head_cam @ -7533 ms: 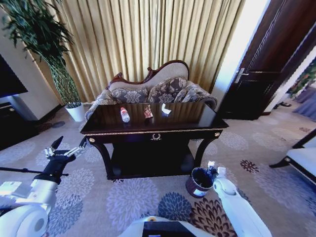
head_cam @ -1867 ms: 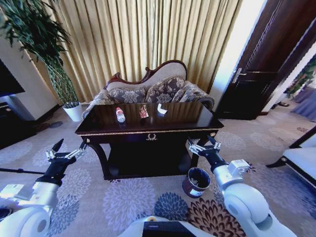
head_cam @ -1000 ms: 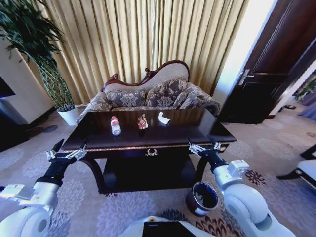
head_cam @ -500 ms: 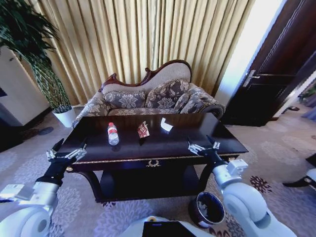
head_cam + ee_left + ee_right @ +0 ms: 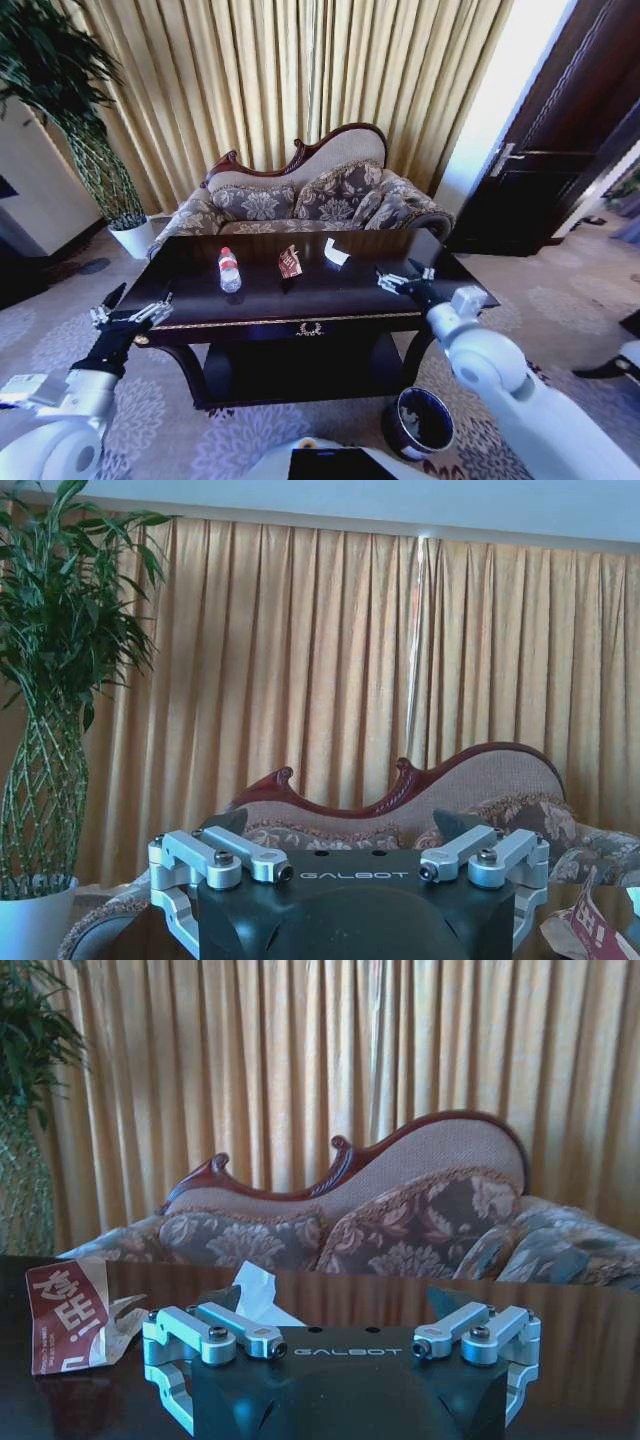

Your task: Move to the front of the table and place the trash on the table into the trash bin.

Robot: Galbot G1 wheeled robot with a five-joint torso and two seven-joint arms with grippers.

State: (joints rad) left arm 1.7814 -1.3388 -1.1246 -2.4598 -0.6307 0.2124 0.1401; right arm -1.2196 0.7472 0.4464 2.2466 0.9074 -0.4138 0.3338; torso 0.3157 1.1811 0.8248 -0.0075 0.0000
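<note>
white scrap lies between right gripper [image 5: 404,280] and wrapper [image 5: 290,262].

Glossy dark table [image 5: 340,300] — on top: bottle [image 5: 229,270], red wrapper [image 5: 290,262], white scrap [image 5: 336,253].

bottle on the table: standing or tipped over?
Tipped over: the bottle lies on the table, red cap toward the sofa, apart from the wrapper.

The left arm is held low and forward at the robot's left side, its white forearm ending in a black wrist. The left gripper [image 5: 132,309] is raised with its fingers spread wide and nothing between them. The right arm reaches up and forward from the right, and the right gripper [image 5: 405,281] also has its fingers spread, empty.
</note>
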